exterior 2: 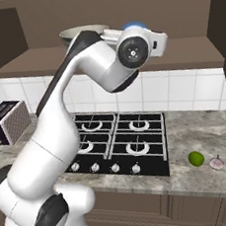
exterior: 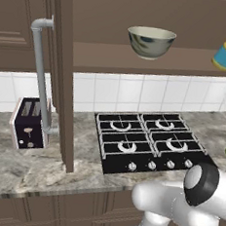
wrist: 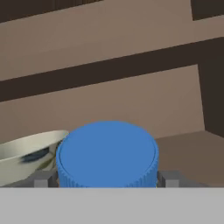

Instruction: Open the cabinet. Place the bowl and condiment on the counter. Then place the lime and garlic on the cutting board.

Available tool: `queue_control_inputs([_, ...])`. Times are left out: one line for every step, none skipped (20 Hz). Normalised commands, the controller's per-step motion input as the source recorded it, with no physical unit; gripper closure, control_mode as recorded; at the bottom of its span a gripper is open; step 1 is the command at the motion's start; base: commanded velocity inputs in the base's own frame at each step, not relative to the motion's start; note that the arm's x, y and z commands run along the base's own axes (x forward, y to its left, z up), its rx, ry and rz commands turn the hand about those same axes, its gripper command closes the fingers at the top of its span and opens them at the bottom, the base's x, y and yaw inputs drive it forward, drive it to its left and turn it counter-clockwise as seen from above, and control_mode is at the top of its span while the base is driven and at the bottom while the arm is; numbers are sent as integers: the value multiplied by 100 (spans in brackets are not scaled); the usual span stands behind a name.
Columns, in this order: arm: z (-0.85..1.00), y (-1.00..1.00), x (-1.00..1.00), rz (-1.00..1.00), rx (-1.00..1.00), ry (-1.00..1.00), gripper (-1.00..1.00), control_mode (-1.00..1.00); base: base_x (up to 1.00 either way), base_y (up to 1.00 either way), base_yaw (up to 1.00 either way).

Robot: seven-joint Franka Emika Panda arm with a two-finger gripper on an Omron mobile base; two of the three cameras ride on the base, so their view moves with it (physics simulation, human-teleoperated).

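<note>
The cabinet stands open, its door [exterior: 64, 81] swung out edge-on with the grey bar handle [exterior: 40, 73] facing left. On its shelf sits the grey-green bowl [exterior: 151, 42] [wrist: 26, 153]. To the bowl's right is the condiment [exterior: 224, 56] [wrist: 107, 153], a blue-lidded yellow jar. My gripper [wrist: 107, 178] reaches into the cabinet, a finger pressed against each side of the jar's lid. The jar is held tilted, off the shelf. The lime [exterior 2: 196, 158] and the garlic [exterior 2: 217, 163] lie on the counter [exterior 2: 196, 130] right of the stove. The cutting board is out of view.
A black four-burner stove [exterior: 146, 140] is set into the counter below the cabinet. A toaster [exterior: 30, 123] stands at the left by the tiled wall. My arm [exterior 2: 82, 88] arches up over the stove to the shelf.
</note>
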Motion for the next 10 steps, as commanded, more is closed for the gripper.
queue_control_inputs([69,0,-100,0,0,0,100,-100,0,0,0])
queue_control_inputs([57,0,-100,0,0,0,100,-100,0,0,0])
queue_control_inputs([47,0,-100,0,-1,0,100,-100,0,0,0])
queue_control_inputs([37,0,-100,0,-2,0,100,-100,0,0,0])
queue_control_inputs([24,0,-100,0,-5,0,100,-100,0,0,0])
queue_control_inputs([13,0,-100,0,-7,0,100,-100,0,0,0])
queue_control_inputs([0,0,-100,0,-10,2,100,-100,0,0,0])
queue_control_inputs([0,2,-100,0,-17,6,100,-100,0,0,0])
queue_control_inputs([-24,7,-79,0,-21,9,100,-100,0,0,0])
queue_control_inputs([-42,18,-59,0,-23,10,100,-100,0,0,0])
